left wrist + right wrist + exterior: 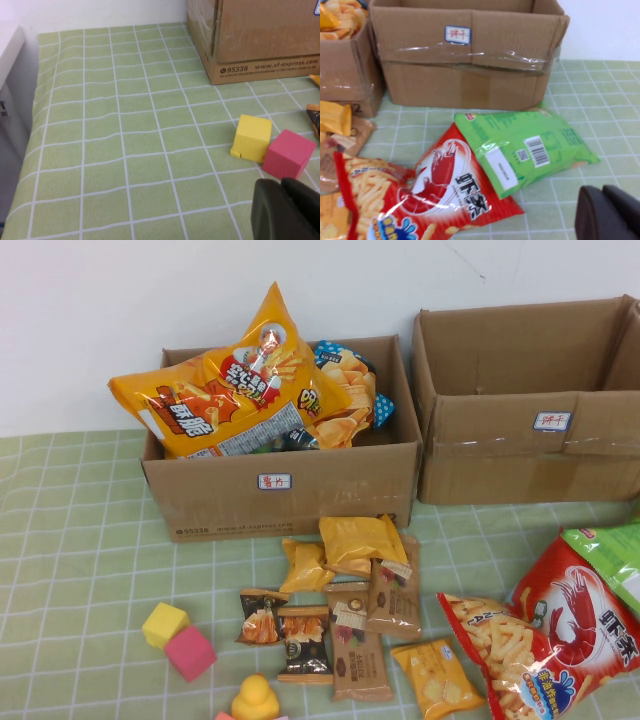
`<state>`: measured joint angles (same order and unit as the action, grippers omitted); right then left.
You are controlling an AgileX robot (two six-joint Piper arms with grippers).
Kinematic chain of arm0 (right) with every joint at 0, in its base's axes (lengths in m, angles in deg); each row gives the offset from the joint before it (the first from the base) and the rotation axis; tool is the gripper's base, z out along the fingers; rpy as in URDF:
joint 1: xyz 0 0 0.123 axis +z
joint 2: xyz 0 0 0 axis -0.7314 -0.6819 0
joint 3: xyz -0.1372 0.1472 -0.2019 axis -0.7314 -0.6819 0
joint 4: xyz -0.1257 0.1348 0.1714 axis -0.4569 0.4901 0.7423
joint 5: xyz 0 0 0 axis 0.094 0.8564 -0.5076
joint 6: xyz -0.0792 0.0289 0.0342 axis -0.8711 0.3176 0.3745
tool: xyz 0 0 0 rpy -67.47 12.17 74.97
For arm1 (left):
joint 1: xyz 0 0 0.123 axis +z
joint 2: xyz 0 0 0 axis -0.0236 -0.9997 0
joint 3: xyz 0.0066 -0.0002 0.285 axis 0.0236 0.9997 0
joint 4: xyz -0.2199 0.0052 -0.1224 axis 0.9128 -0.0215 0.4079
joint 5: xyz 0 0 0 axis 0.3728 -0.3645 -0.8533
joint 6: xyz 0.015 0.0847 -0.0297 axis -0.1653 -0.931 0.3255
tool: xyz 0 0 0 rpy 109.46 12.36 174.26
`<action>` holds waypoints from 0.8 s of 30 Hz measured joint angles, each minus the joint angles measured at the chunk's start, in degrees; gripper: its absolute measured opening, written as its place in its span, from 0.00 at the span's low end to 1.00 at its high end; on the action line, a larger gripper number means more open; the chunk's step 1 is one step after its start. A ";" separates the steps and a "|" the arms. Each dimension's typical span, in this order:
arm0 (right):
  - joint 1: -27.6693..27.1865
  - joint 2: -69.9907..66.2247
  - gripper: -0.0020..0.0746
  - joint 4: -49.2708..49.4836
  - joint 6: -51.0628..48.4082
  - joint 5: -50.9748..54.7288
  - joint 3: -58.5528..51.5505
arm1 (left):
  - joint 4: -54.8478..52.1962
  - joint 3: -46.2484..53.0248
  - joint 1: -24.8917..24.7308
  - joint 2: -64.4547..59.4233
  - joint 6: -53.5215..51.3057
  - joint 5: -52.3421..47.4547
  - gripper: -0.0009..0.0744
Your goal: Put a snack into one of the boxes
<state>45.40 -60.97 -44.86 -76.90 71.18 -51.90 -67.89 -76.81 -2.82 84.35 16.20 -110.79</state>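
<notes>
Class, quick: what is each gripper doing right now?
Left gripper: shut, empty, held well above the table.
Right gripper: shut, empty, held high above the table.
</notes>
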 joint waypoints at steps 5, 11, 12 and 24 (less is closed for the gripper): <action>-0.02 0.00 0.02 -0.64 0.00 -6.69 -5.55 | 0.00 0.00 0.00 0.00 0.00 0.00 0.01; -0.23 2.02 0.02 1.67 0.00 -13.63 -15.05 | 0.00 0.00 0.00 0.00 0.00 0.00 0.01; -0.23 2.92 0.02 1.80 0.00 -13.61 -16.20 | 0.00 0.00 0.00 0.00 0.00 0.00 0.01; -0.23 8.59 0.02 -0.20 1.89 -16.89 -23.31 | 0.00 0.00 0.00 0.00 0.00 0.00 0.01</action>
<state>45.17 -52.39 -45.06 -75.01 54.29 -75.21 -67.89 -76.81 -2.82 84.35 16.20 -110.79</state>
